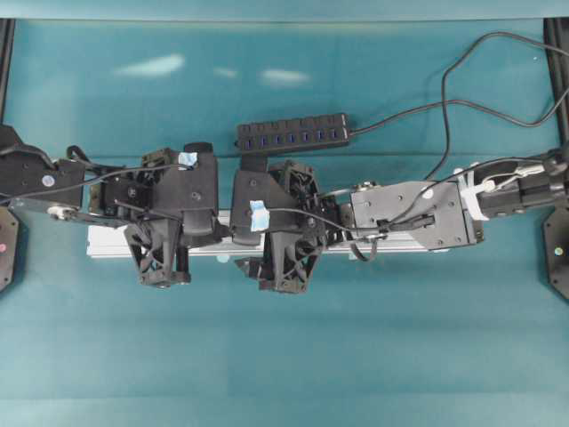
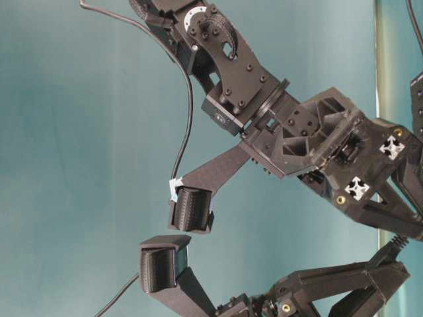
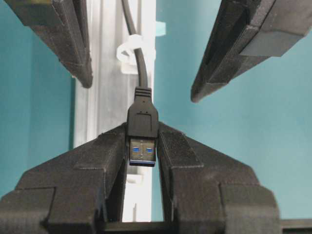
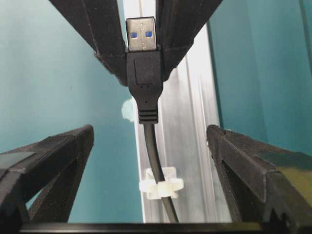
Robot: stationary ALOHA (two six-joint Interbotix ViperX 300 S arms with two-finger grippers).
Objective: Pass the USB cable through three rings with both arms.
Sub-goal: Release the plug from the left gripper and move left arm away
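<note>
- Left gripper (image 3: 143, 146), left wrist view: its two black fingers fill the lower frame and are clamped on the plug of the USB cable (image 3: 142, 122), whose metal end with blue insert faces the camera. From the plug the cable runs up the frame, through a white ring (image 3: 130, 53) standing on the silver rail (image 3: 105, 97). Two fingers of the right gripper (image 3: 141, 83) enter from the upper corners, spread apart on either side of the cable.
- Right wrist view: right gripper (image 4: 151, 141) fingers lie at the lower left and lower right, wide apart, touching nothing. Between them the USB cable (image 4: 146, 73) descends from the left gripper (image 4: 142, 53) at top centre and passes through a white ring (image 4: 161, 186) on the rail (image 4: 190, 146).
- Overhead view: both wrists meet at frame centre above the rail (image 1: 111, 242); a multi-port hub bar (image 1: 292, 135) lies just above them.
- Table-level view: two wrist cameras on their mounts sit at centre left against the teal background; which arm is which cannot be told.
</note>
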